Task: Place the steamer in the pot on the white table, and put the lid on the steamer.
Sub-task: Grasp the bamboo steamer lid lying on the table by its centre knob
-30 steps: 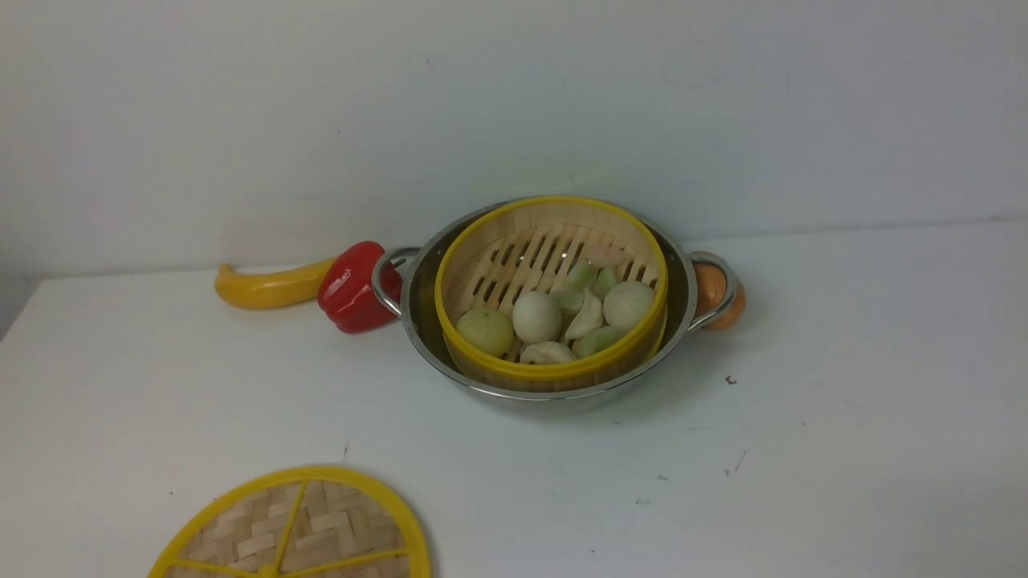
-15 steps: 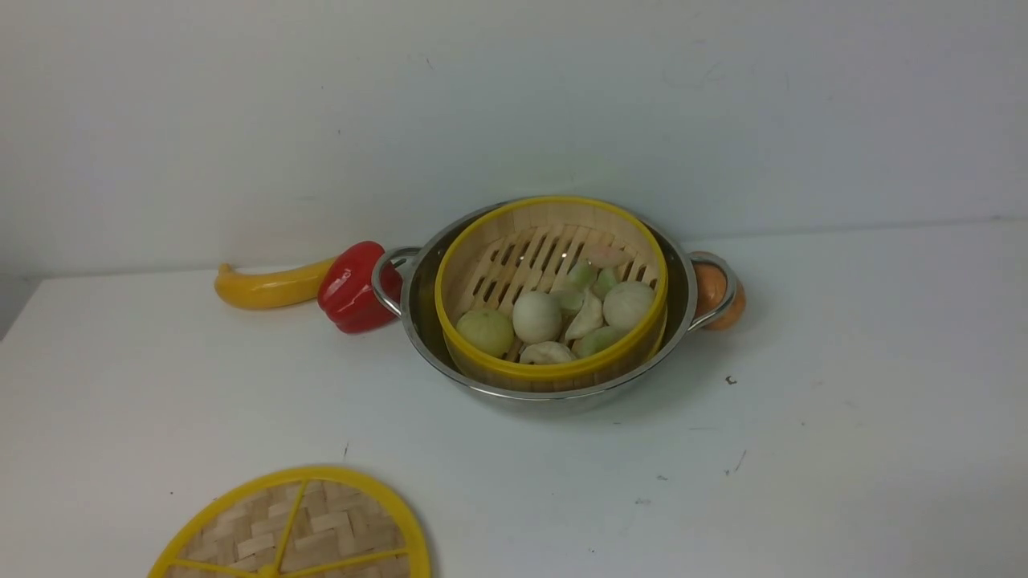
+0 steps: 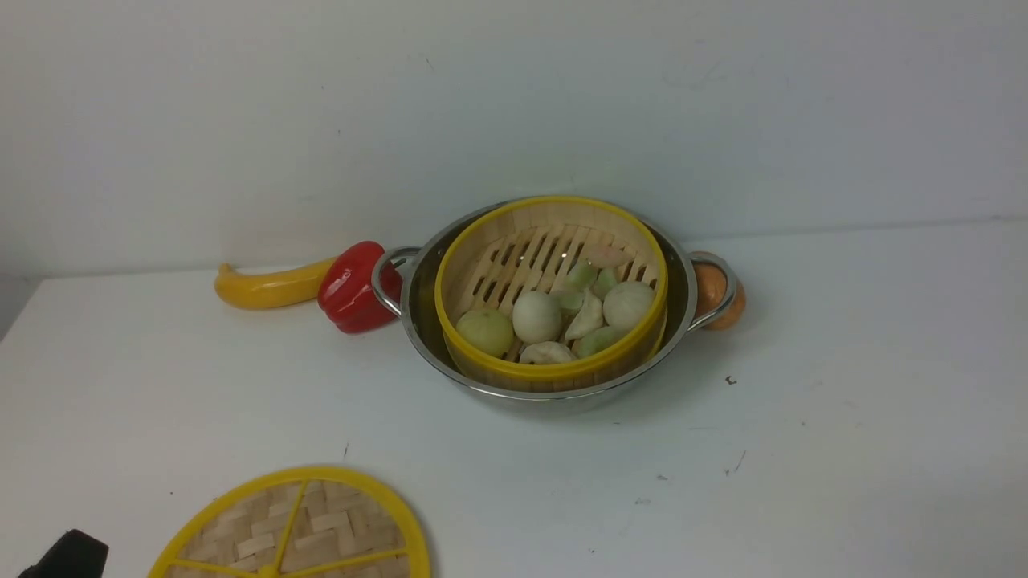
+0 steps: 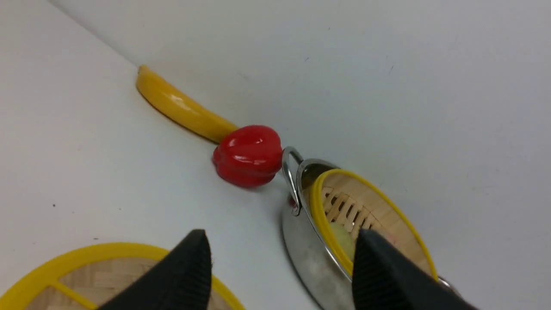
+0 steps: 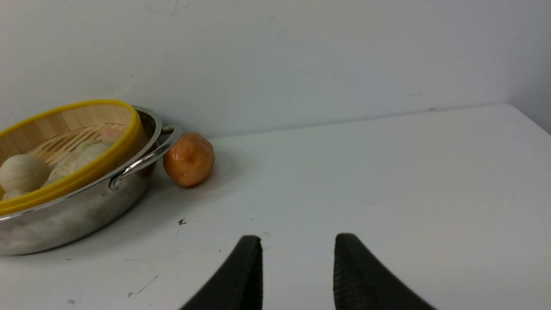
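The steamer [image 3: 551, 369] sits inside the pot [image 3: 421, 313], far centre on the table [image 3: 843, 417], with its yellow rim standing above the steel rim and a heap of buns and dumplings [image 3: 562, 317] on its near half. So we judge the first step done and the lid step in hand. The lid [image 3: 297, 530] lies flat at the near left, well apart from the pot and partly cut off by the front view's edge. The left gripper [image 4: 283, 247] hangs by it with its jaws wide apart and nothing between them; in the front view only a dark corner of it shows, just left of the lid. The right gripper [image 5: 297, 241] is low over the bare table to the right of the pot, its jaws parted by a narrower gap and also empty. A red pepper [image 3: 353, 287] touches the pot's left handle, a banana [image 3: 269, 287] lies just beyond it to the left, and an orange fruit [image 3: 719, 293] sits against the right handle. Next, we think the left gripper has to take the lid by its thick rim or a spoke, lift it level, carry it far and right, and lower it centred on the steamer's rim without nudging the pepper.
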Action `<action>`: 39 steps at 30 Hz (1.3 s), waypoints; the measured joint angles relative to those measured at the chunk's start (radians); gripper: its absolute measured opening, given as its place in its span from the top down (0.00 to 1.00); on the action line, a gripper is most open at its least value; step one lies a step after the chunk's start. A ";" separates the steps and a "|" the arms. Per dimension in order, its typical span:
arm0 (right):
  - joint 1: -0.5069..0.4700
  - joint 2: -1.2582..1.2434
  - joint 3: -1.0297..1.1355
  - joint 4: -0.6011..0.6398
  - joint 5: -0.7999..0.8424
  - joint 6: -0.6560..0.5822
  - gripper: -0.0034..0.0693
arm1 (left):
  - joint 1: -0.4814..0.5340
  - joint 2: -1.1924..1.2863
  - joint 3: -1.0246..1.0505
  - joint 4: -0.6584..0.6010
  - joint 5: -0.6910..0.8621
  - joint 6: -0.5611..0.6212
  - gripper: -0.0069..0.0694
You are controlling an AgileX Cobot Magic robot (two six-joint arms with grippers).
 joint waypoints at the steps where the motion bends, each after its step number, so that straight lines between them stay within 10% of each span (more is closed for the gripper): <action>1: 0.000 0.000 0.000 0.000 0.000 0.000 0.61 | 0.000 0.000 0.000 -0.004 -0.002 0.000 0.36; 26: 0.000 0.000 0.000 0.000 0.000 -0.001 0.61 | 0.000 -0.002 0.000 0.036 -0.104 -0.034 0.36; 39: 0.000 0.000 0.000 0.001 0.000 -0.002 0.61 | 0.000 0.270 -0.349 0.047 0.458 0.220 0.36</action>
